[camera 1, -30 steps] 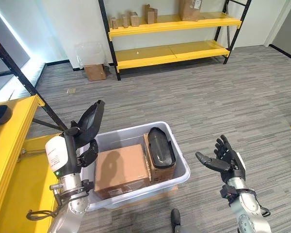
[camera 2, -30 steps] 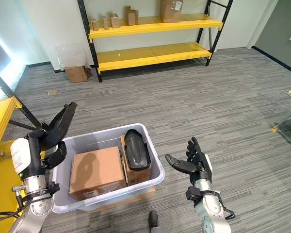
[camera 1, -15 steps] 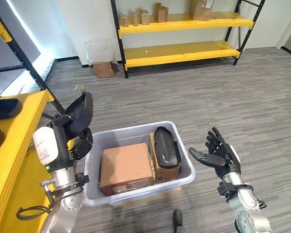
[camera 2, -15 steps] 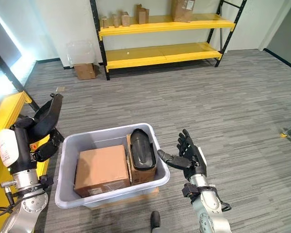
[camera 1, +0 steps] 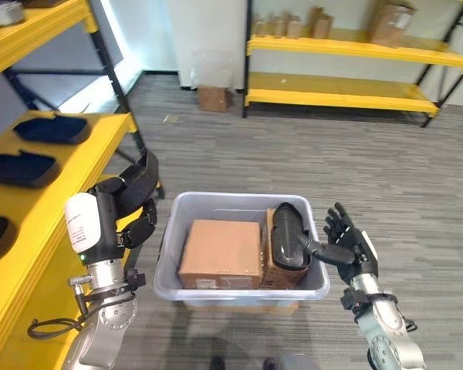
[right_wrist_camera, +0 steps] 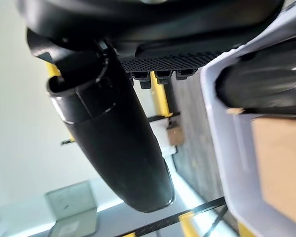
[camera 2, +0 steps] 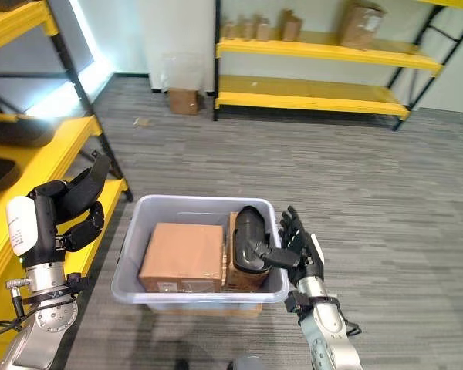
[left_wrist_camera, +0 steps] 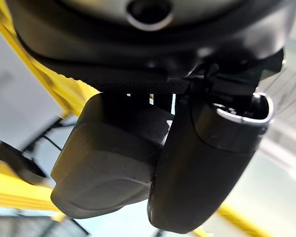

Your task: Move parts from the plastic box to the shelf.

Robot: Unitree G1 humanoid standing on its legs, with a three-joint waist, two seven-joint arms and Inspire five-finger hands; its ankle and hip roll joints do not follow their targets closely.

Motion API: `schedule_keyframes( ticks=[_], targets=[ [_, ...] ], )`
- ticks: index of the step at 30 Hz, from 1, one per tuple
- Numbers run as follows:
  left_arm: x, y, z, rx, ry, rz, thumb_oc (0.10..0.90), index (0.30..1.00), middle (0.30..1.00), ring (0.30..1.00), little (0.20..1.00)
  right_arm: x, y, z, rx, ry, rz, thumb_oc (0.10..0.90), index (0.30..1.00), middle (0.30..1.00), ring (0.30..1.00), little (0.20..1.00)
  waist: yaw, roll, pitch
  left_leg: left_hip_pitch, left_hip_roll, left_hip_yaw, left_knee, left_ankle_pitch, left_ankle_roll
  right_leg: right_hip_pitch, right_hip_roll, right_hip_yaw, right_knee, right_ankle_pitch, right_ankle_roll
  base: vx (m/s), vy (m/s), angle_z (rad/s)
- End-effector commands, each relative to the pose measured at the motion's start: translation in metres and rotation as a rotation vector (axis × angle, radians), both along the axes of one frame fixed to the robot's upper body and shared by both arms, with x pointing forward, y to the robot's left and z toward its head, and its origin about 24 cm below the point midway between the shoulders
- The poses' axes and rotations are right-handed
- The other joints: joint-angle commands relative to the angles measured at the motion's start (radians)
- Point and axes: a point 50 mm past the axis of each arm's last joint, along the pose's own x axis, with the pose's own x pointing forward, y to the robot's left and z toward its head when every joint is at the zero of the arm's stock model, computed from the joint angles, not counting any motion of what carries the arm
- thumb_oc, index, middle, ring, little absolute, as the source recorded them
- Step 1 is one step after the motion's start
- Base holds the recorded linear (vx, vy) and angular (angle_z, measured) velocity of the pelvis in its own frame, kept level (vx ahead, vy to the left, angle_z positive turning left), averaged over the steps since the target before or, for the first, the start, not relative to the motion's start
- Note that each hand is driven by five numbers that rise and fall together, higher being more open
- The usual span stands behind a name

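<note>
The left hand [camera 1: 131,202] has its fingers curled round a dark part [camera 1: 143,176], just beside the yellow shelf [camera 1: 58,181] on its outer side. The right hand [camera 1: 347,247] hangs spread and empty by the plastic box [camera 1: 239,289].

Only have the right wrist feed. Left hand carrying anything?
Observer: Yes. The left hand is curled round a dark part, raised beside the yellow shelf.
Operator: Anything on that shelf?
Observer: More dark pieces lie on it.
Operator: Right hand fingers?
Observer: The right hand is open, fingers spread, beside the plastic box.
</note>
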Motion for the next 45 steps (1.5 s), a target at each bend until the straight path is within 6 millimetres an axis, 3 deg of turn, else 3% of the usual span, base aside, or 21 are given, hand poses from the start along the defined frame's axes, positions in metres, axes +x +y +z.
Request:
schedule_keyframes(
  ticks=[1, 6, 11, 14, 15, 16, 19, 23, 24, 25, 30, 32, 35, 37, 41, 45],
  targets=[
    [0.007, 0.000, 0.069, 0.048, -0.382, -0.062, 0.400, 0.300, 0.300, 0.300, 0.300, 0.014, -0.007, 0.050, 0.045, -0.280, -0.052, 0.900, 1.000, 1.000, 1.000, 1.000, -0.001, -0.003, -0.051, -0.102, -0.137, -0.012, -0.026, -0.014, 0.044, 0.171, 0.035, 0.016, -0.232, 0.087, 0.040, -0.14, -0.053, 0.18],
    [0.004, -0.001, 0.072, 0.049, -0.421, -0.036, 0.400, 0.300, 0.300, 0.300, 0.300, 0.015, 0.001, 0.049, 0.032, -0.270, 0.007, 0.900, 1.000, 1.000, 1.000, 1.000, 0.008, 0.015, -0.038, -0.123, -0.123, -0.022, -0.032, 0.013, 0.015, 0.174, 0.019, -0.015, -0.318, 0.129, 0.028, -0.09, -0.045, 0.05],
    [0.002, -0.004, 0.072, 0.056, -0.425, -0.028, 0.400, 0.300, 0.300, 0.300, 0.300, 0.011, 0.003, 0.047, 0.036, -0.261, 0.037, 0.900, 1.000, 1.000, 1.000, 1.000, 0.011, 0.023, -0.039, -0.156, -0.117, -0.008, -0.028, 0.027, 0.004, 0.155, 0.021, -0.024, -0.320, 0.127, 0.023, -0.06, -0.041, -0.04],
    [0.002, -0.007, 0.072, 0.071, -0.420, -0.038, 0.400, 0.300, 0.300, 0.300, 0.300, 0.007, -0.001, 0.045, 0.047, -0.259, 0.016, 0.900, 1.000, 1.000, 1.000, 1.000, -0.011, 0.025, -0.037, -0.152, -0.089, 0.107, -0.026, 0.017, -0.006, 0.158, 0.008, -0.074, -0.320, 0.111, 0.028, -0.08, 0.018, 0.39],
    [0.005, -0.010, 0.073, 0.068, -0.421, -0.052, 0.400, 0.300, 0.300, 0.300, 0.300, 0.003, -0.004, 0.043, 0.044, -0.256, 0.004, 0.900, 1.000, 1.000, 1.000, 1.000, -0.043, 0.027, -0.039, -0.147, -0.052, 0.252, -0.014, 0.009, -0.017, 0.154, -0.011, -0.139, -0.320, 0.109, 0.038, -0.17, 0.079, 1.03],
    [0.008, -0.011, 0.074, 0.066, -0.432, -0.055, 0.400, 0.300, 0.300, 0.300, 0.300, 0.002, -0.004, 0.043, 0.035, -0.255, 0.008, 0.900, 1.000, 1.000, 1.000, 1.000, -0.064, 0.026, -0.046, -0.137, -0.027, 0.331, -0.004, 0.001, -0.019, 0.150, -0.028, -0.181, -0.320, 0.114, 0.045, -0.11, 0.109, 1.07],
    [0.013, -0.014, 0.079, 0.062, -0.461, -0.064, 0.400, 0.300, 0.300, 0.300, 0.300, 0.003, -0.001, 0.043, 0.013, -0.262, 0.027, 0.900, 1.000, 1.000, 1.000, 1.000, -0.092, 0.020, -0.052, -0.092, 0.013, 0.406, 0.023, -0.035, -0.016, 0.154, -0.065, -0.253, -0.320, 0.117, 0.054, -0.11, 0.098, 1.22],
    [0.013, -0.013, 0.079, 0.063, -0.461, -0.064, 0.400, 0.300, 0.300, 0.300, 0.300, 0.003, -0.001, 0.043, 0.014, -0.263, 0.028, 0.900, 1.000, 1.000, 1.000, 1.000, -0.094, 0.020, -0.051, -0.092, 0.014, 0.404, 0.024, -0.035, -0.017, 0.155, -0.064, -0.255, -0.320, 0.117, 0.054, -0.05, 0.057, 0.60],
    [0.016, -0.012, 0.082, 0.075, -0.431, -0.048, 0.400, 0.300, 0.300, 0.300, 0.300, 0.007, 0.004, 0.036, 0.004, -0.212, 0.100, 0.900, 1.000, 1.000, 1.000, 1.000, -0.095, 0.009, -0.078, -0.025, 0.096, 0.440, 0.036, -0.059, -0.043, 0.161, -0.109, -0.315, -0.320, 0.109, 0.062, -0.15, 0.280, 0.00],
    [0.018, -0.010, 0.081, 0.073, -0.405, -0.045, 0.400, 0.300, 0.300, 0.300, 0.300, 0.008, 0.003, 0.033, 0.001, -0.195, 0.089, 0.900, 1.000, 1.000, 1.000, 1.000, -0.092, 0.007, -0.085, -0.010, 0.127, 0.439, 0.033, -0.040, -0.059, 0.160, -0.120, -0.335, -0.320, 0.109, 0.060, -0.16, 0.286, 0.53],
    [0.021, -0.007, 0.080, 0.082, -0.387, -0.016, 0.400, 0.300, 0.300, 0.300, 0.300, 0.011, 0.005, 0.028, -0.009, -0.168, 0.128, 0.900, 1.000, 1.000, 1.000, 1.000, -0.094, 0.015, -0.097, 0.017, 0.221, 0.424, 0.016, 0.049, -0.116, 0.161, -0.144, -0.397, -0.320, 0.098, 0.050, -0.07, 0.265, 0.90],
    [0.023, -0.004, 0.077, 0.071, -0.377, 0.020, 0.400, 0.300, 0.300, 0.300, 0.300, 0.010, 0.005, 0.026, -0.034, -0.153, 0.158, 0.900, 1.000, 1.000, 1.000, 1.000, -0.101, 0.026, -0.099, 0.019, 0.276, 0.470, 0.023, 0.117, -0.149, 0.165, -0.161, -0.442, -0.320, 0.097, 0.049, -0.07, 0.461, 0.90],
    [0.025, 0.001, 0.071, 0.060, -0.356, 0.062, 0.400, 0.300, 0.300, 0.300, 0.300, 0.010, 0.004, 0.025, -0.049, -0.146, 0.181, 0.900, 1.000, 1.000, 1.000, 1.000, -0.107, 0.048, -0.098, 0.036, 0.286, 0.514, -0.017, 0.139, -0.160, 0.171, -0.178, -0.496, -0.319, 0.107, 0.058, -0.04, 0.491, 0.87],
    [0.025, 0.005, 0.064, 0.048, -0.313, 0.088, 0.400, 0.300, 0.300, 0.300, 0.300, 0.011, 0.005, 0.020, -0.039, -0.129, 0.185, 0.900, 1.000, 1.000, 1.000, 1.000, -0.094, 0.067, -0.091, 0.035, 0.275, 0.497, -0.036, 0.150, -0.165, 0.182, -0.192, -0.505, -0.317, 0.117, 0.072, 0.03, 0.490, 0.78],
    [0.022, 0.010, 0.060, 0.085, -0.290, 0.104, 0.400, 0.300, 0.300, 0.300, 0.300, 0.008, 0.014, 0.013, -0.036, -0.102, 0.211, 0.900, 1.000, 1.000, 1.000, 1.000, -0.067, 0.072, -0.095, 0.061, 0.195, 0.462, -0.073, 0.034, -0.119, 0.199, -0.250, -0.525, -0.314, 0.157, 0.130, 0.05, 0.421, 0.64],
    [0.023, 0.015, 0.062, 0.125, -0.262, 0.091, 0.400, 0.300, 0.300, 0.300, 0.300, 0.005, 0.021, 0.006, -0.007, -0.083, 0.156, 0.900, 1.000, 1.000, 1.000, 1.000, -0.045, 0.059, -0.106, 0.069, 0.133, 0.380, -0.078, -0.019, -0.088, 0.201, -0.278, -0.509, -0.311, 0.189, 0.168, 0.08, 0.249, 0.66]
  ],
)
